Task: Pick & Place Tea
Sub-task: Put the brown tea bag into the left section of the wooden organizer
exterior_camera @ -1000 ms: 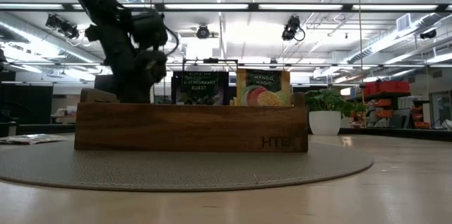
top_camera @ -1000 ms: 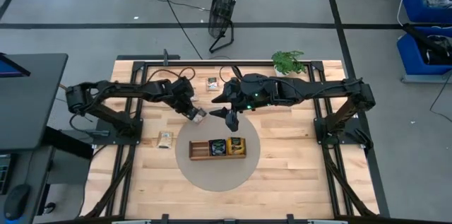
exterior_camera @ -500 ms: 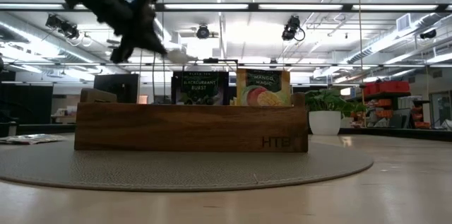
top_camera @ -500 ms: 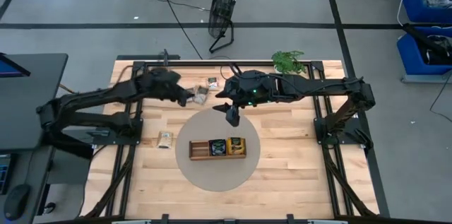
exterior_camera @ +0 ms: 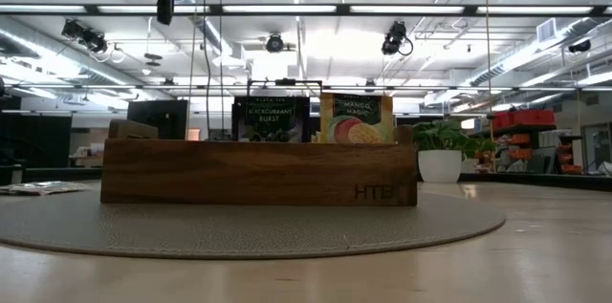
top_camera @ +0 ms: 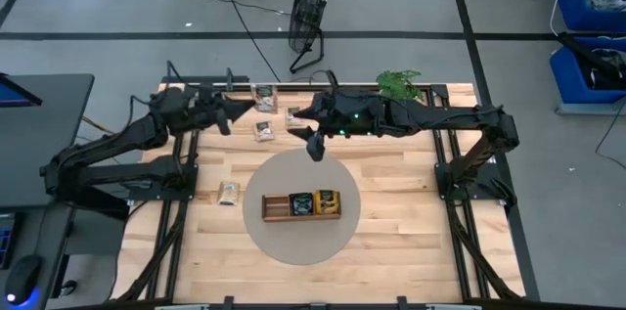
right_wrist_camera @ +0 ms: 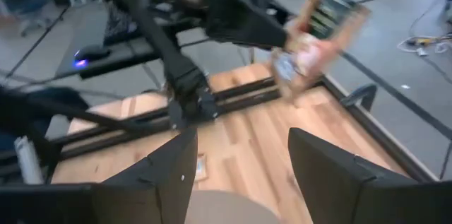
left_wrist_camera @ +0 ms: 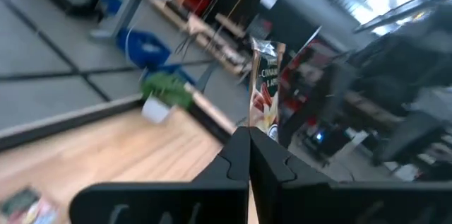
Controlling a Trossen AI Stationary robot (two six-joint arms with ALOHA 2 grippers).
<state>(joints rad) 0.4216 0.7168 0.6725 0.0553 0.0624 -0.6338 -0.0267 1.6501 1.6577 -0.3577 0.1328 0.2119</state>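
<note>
My left gripper (left_wrist_camera: 248, 139) is raised high over the table's far left (top_camera: 233, 120), pointing level and shut on a pale beige tea sachet (left_wrist_camera: 265, 86), which also shows in the right wrist view (right_wrist_camera: 311, 40). My right gripper (top_camera: 315, 146) hangs open over the far rim of the round grey mat (top_camera: 298, 242), holding nothing. The wooden tray (top_camera: 301, 205) sits on the mat with a dark sachet (exterior_camera: 271, 119) and an orange sachet (exterior_camera: 356, 119) standing upright in it. Other sachets lie flat on the table (top_camera: 293, 116) (top_camera: 228, 193). My left gripper pinches one end of the sachet (left_wrist_camera: 263, 126) between its two fingers, only at their free ends. The fingers come level, from the table's left. The sachet sticks out beyond the fingertips, lifted clear, high above the table.
A potted plant (top_camera: 399, 83) stands at the table's far edge, right of centre. The black arm frames (top_camera: 176, 168) (top_camera: 460, 168) line the left and right sides. A fan (top_camera: 309, 17) stands on the floor beyond the table.
My left gripper has risen steeply with the sachet and drawn back toward the table's far left, tipping from pointing down to level. The sachet has gone from just above the table to high above it. My right gripper has shifted slightly toward the far edge, staying open.
</note>
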